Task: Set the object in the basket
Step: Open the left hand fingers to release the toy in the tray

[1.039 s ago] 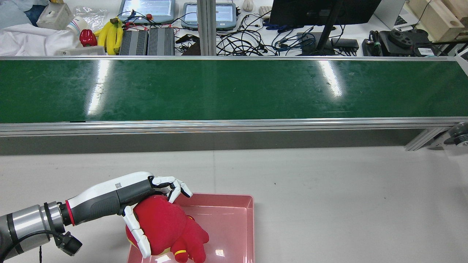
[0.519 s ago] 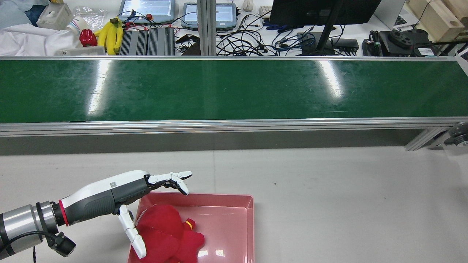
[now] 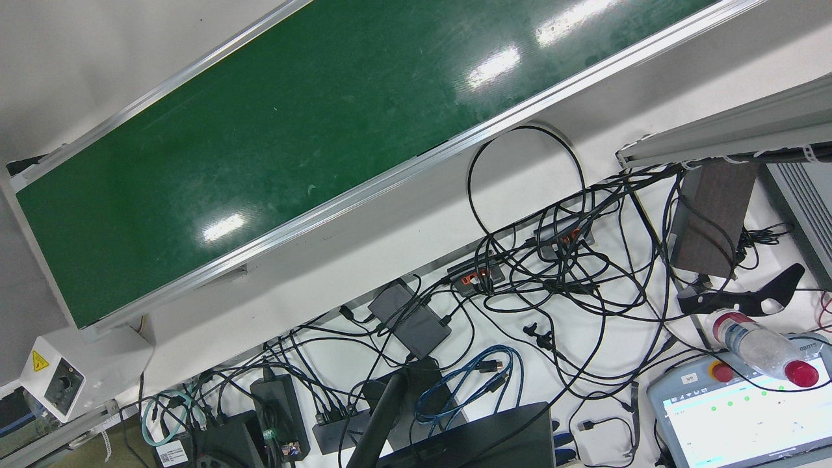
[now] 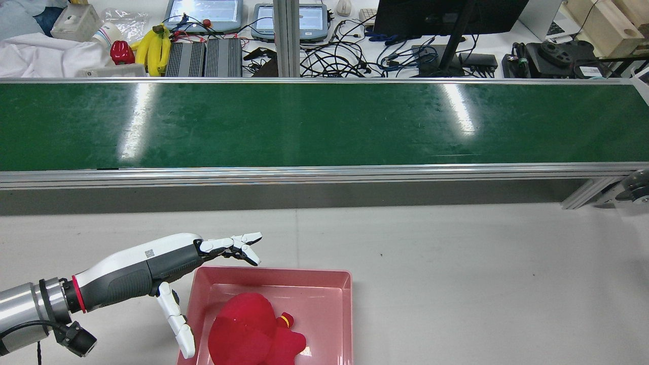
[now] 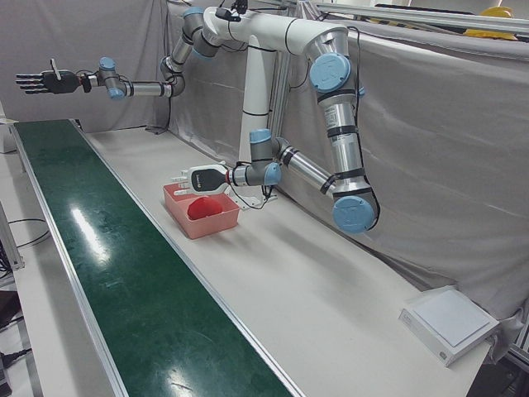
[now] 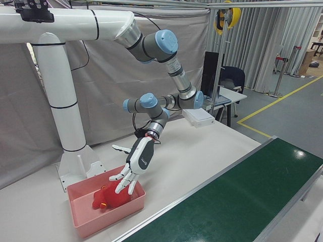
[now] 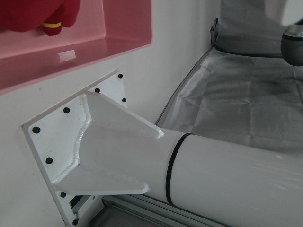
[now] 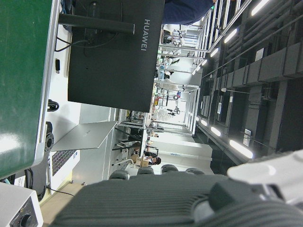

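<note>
A red plush toy (image 4: pixel 253 334) lies loose in the pink basket (image 4: pixel 346 314) at the table's near edge. It also shows in the left-front view (image 5: pixel 202 208), the right-front view (image 6: pixel 108 196) and the left hand view (image 7: pixel 28 14). My left hand (image 4: pixel 203 256) is open and empty, with its fingers spread over the basket's far left corner and clear of the toy. It also shows in the right-front view (image 6: pixel 128 176). My right hand (image 5: pixel 37 81) is raised high above the belt's far end, open and empty.
The long green conveyor belt (image 4: pixel 324 121) runs across beyond the grey table (image 4: pixel 456 284). Cables, a monitor, bananas (image 4: pixel 152 48) and tablets lie on the desk behind it. The white arm pedestal (image 6: pixel 75 166) stands close behind the basket.
My left hand let go of the red plush toy, which dropped into the basket. The hand opened and rose a little, away from the toy.
</note>
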